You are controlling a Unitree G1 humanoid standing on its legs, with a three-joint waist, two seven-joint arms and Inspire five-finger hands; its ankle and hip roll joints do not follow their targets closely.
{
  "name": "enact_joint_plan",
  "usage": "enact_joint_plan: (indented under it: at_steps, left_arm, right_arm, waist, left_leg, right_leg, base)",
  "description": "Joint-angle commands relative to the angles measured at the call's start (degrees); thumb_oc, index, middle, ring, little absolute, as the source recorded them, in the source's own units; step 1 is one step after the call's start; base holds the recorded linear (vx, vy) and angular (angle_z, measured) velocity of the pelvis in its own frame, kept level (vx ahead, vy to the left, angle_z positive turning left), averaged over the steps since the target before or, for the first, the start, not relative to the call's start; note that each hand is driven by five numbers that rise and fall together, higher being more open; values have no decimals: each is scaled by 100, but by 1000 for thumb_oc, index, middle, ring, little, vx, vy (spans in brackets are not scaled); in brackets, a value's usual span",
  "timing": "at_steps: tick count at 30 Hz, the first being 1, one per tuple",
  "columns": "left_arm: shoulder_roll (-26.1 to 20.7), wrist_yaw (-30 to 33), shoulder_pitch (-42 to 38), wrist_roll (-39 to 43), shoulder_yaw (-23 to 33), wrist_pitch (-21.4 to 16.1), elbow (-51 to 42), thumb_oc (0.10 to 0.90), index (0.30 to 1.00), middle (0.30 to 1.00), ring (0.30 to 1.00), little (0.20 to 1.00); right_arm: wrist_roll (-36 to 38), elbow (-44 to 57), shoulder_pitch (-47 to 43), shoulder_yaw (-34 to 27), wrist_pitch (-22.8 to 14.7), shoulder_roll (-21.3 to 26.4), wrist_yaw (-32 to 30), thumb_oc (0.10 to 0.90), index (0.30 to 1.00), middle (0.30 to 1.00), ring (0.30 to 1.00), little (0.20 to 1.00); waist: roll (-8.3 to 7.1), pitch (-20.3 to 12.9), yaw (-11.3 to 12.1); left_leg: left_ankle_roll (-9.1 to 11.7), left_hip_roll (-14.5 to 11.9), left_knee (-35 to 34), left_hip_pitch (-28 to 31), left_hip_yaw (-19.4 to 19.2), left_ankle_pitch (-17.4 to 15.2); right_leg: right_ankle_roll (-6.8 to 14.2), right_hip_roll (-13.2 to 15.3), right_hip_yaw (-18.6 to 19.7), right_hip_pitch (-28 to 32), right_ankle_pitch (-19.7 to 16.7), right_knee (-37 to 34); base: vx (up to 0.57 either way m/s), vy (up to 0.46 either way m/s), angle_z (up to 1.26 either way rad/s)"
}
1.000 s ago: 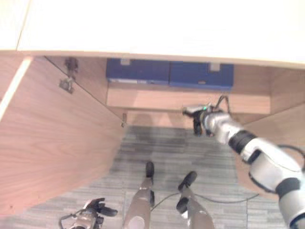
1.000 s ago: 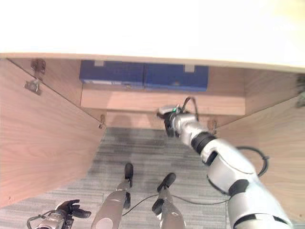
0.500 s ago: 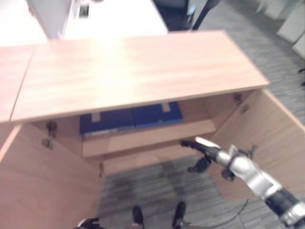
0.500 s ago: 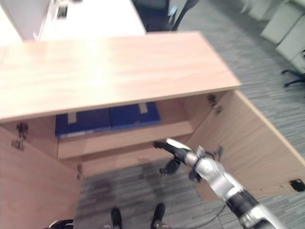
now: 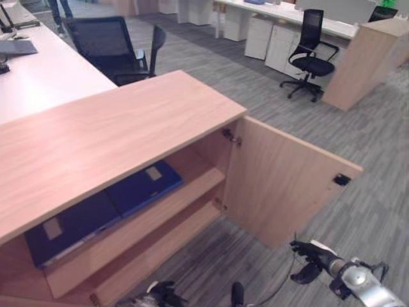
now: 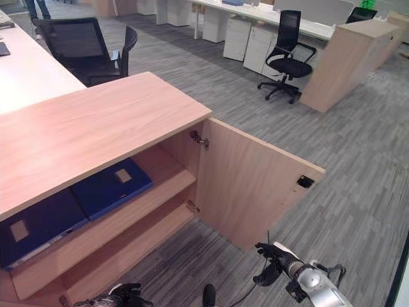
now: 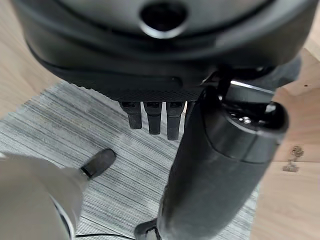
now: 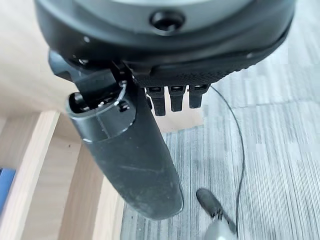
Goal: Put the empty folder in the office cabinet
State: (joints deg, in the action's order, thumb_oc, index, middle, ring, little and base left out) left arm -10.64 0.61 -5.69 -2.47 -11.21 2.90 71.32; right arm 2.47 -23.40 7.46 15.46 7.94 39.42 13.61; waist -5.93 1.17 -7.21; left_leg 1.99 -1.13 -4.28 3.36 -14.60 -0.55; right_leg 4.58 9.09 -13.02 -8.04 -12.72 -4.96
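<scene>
Right hand (image 6: pixel 276 261) low, fingers relaxed, beside cabinet door (image 6: pixel 249 185)

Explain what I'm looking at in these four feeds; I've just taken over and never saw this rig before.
This is a two-legged humanoid with two arms, each ending in a dark robot hand. The two wide pictures come from the stereo camera on its head, looking down at a wooden office cabinet whose right door stands open. Two blue folders lie flat, side by side, on the upper shelf. The two close pictures come from wrist cameras that look along each hand. The right robot hand hangs low above the grey carpet in front of that door, fingers relaxed, holding nothing. The left robot hand shows at the bottom edge, also empty. Desks and office chairs stand behind.
</scene>
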Motion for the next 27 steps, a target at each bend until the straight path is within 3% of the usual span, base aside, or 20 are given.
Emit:
enact_joint_plan:
  at_steps: [1, 6, 9, 10, 12, 15, 16, 18, 19, 20, 27]
  left_arm:
    - [-254, -89, 18, -244, -55, 27, 415, 800, 900, 900, 900, 900]
    - [-417, -167, 24, -651, 183, 96, 993, 800, 900, 900, 900, 900]
    - [-617, -233, 148, -1045, 398, 107, 1154, 800, 900, 900, 900, 900]
    - [-736, -190, 228, -1148, 503, 97, 1147, 800, 900, 900, 900, 900]
    - [-947, -183, 226, -1244, 612, 103, 1233, 800, 900, 900, 900, 900]
    - [-1221, -219, 148, -1350, 666, 67, 1378, 800, 900, 900, 900, 900]
    - [-1227, -220, 147, -1349, 665, 65, 1380, 800, 900, 900, 900, 900]
    - [-1556, -240, 93, -1383, 803, 40, 1453, 800, 900, 900, 900, 900]
    - [-1578, -202, 84, -1357, 841, 38, 1473, 800, 900, 900, 900, 900]
    - [-1560, -171, 78, -1286, 881, 36, 1495, 800, 900, 900, 900, 900]
    - [-1392, -47, 31, -1050, 947, 58, 1424, 800, 900, 900, 900, 900]
  right_arm:
    - [295, 47, -884, -330, -317, -162, -328, 800, 900, 900, 900, 900]
    - [570, 289, -690, -411, -387, -369, -313, 800, 900, 900, 900, 900]
    - [463, 500, -425, -516, -386, -520, -235, 800, 900, 900, 900, 900]
    - [496, 533, -342, -655, -449, -584, -308, 800, 900, 900, 900, 900]
    - [489, 572, -285, -819, -530, -675, -431, 800, 900, 900, 900, 900]
    - [499, 561, -279, -918, -598, -792, -527, 800, 900, 900, 900, 900]
    - [499, 558, -281, -917, -600, -798, -528, 800, 900, 900, 900, 900]
    - [533, 407, -307, -890, -580, -888, -647, 800, 900, 900, 900, 900]
    - [560, 335, -311, -885, -580, -899, -700, 800, 900, 900, 900, 900]
    - [590, 272, -321, -895, -595, -902, -766, 800, 900, 900, 900, 900]
    - [783, 715, -107, -1657, -514, -416, -1188, 800, 900, 900, 900, 900]
  waist:
    - [33, 162, 173]
    - [-94, 247, 38]
    - [-171, 280, -8]
    - [-78, 381, 70]
    - [0, 418, 110]
    - [-79, 296, 170]
    - [-86, 301, 171]
    - [-300, 44, 214]
    - [-301, -31, 233]
    - [-344, -31, 217]
    - [-234, -167, 87]
  left_leg:
    - [-49, 56, -72, -176, 337, -157]
    - [-49, 75, -72, -235, 17, -200]
    - [-43, 35, -72, -293, -229, -195]
    - [-21, -128, -72, -289, -372, -164]
    - [20, -297, -72, -265, -535, -120]
    - [51, -300, -72, -124, -777, -152]
    - [50, -297, -72, -119, -777, -152]
    - [79, -159, -58, 47, -960, -249]
    - [125, -194, -59, 130, -886, -353]
    - [126, -190, -54, 145, -972, -259]
    - [217, -400, -72, 315, -910, -268]
  right_leg:
    - [577, 34, 191, 17, 451, 239]
    - [648, 55, 272, -292, 147, 172]
    - [781, 156, 75, -515, -34, 168]
    - [827, 428, -274, -445, 73, 293]
    - [835, 841, -451, -270, 143, 435]
    - [904, 1211, -682, -29, -35, 385]
    - [905, 1213, -683, -19, -42, 375]
    - [998, 1179, -838, 99, -93, 135]
    - [1042, 1116, -789, 135, -44, 100]
    - [1014, 1130, -831, 106, -120, 138]
    - [894, 886, -785, 238, 67, 163]
  base:
    - [-60, 45, -3]
    - [-134, 9, -17]
    - [-132, -64, -66]
    - [-122, -134, -109]
    - [-130, -127, -90]
    - [-16, -60, -59]
    - [112, -64, -55]
    - [216, -117, -19]
    - [152, -156, 5]
    - [115, -128, -14]
    - [66, -96, -12]
